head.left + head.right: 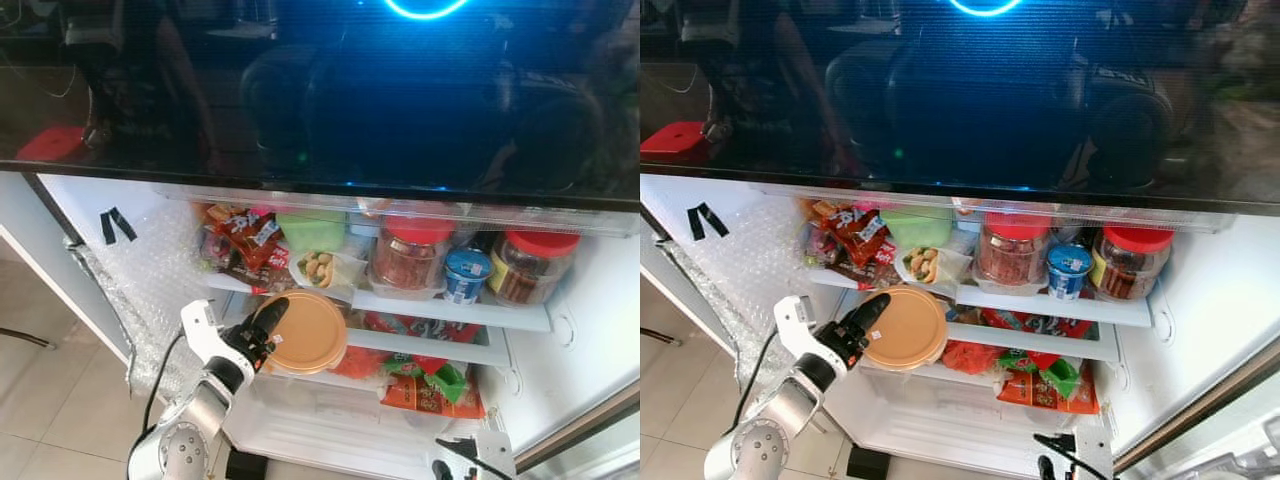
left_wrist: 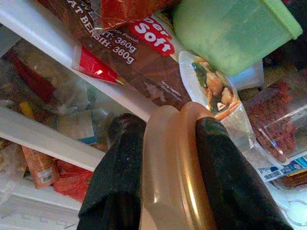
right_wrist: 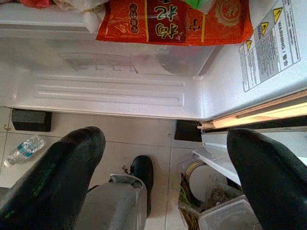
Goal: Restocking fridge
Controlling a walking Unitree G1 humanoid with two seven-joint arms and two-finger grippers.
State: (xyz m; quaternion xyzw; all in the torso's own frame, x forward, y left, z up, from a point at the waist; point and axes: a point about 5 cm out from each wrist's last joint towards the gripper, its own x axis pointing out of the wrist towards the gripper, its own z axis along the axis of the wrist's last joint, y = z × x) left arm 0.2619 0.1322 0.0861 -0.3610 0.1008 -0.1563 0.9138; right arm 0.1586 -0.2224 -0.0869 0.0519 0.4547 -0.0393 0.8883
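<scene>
The left gripper (image 1: 268,322) is reaching into the open fridge (image 1: 600,290) from the near left, its two black fingers (image 2: 225,182) closing on the edge of a round tan container (image 1: 305,331). The container is standing on edge, in front of the middle shelf (image 1: 440,308). On the shelf above and to the left, red and brown snack packets (image 1: 240,240) are lying beside a green tub (image 1: 312,230) and a wrapped plate of food (image 1: 322,268). Further right, a red-lidded jar (image 1: 410,252), a small blue cup (image 1: 466,274) and another red-lidded jar (image 1: 532,264) are standing in a row. Lower down, an orange packet (image 3: 172,21) is lying on a bottom shelf. At the near right, the right gripper (image 3: 163,182) is hanging low with fingers wide apart, holding nothing, above the tiled floor (image 3: 158,134) where a water bottle (image 3: 25,148) is lying.
</scene>
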